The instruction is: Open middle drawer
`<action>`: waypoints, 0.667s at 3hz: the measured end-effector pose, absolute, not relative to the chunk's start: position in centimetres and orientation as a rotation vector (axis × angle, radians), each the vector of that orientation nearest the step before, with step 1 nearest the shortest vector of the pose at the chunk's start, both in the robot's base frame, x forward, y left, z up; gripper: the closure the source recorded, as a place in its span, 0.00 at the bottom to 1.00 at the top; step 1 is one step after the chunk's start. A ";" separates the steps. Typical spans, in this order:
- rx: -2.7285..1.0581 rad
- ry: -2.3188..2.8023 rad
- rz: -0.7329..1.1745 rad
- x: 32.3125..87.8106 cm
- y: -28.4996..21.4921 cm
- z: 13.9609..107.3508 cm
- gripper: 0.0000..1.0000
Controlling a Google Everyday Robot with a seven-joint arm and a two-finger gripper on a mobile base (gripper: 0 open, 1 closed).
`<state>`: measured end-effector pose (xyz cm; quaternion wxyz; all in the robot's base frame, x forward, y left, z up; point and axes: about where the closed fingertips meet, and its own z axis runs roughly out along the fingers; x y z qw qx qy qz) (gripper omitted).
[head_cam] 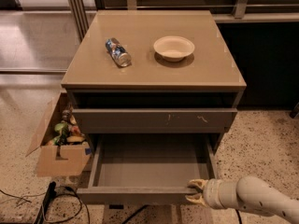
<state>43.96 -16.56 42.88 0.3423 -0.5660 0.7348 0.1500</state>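
A speckled stone floor is seen around a grey-brown cabinet. Nearest, at the lower right, the gripper is found at the right end of the middle drawer, with its pale arm reaching in from the right edge. Its tan fingers are opening, one at the top edge of the drawer's front and one lower against its face, so that the front is being released. The middle drawer is pulled well out toward the near side, and its shallow grey tray is laid bare. At the lower left, black cables are strewn on the floor. Just left of the cabinet an open cardboard box is placed, filled with small coloured items. Above the open drawer, the upper front is shut and marked by small scuffs. Farther back, on the cabinet top, a can is laid on its side at the left, and a shallow cream bowl is set to its right, apart from it.
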 end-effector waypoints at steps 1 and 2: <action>-1.472 1.911 0.390 44.0 -16.6 42.9 0.23; -1.472 1.911 0.390 44.0 -16.6 42.9 0.00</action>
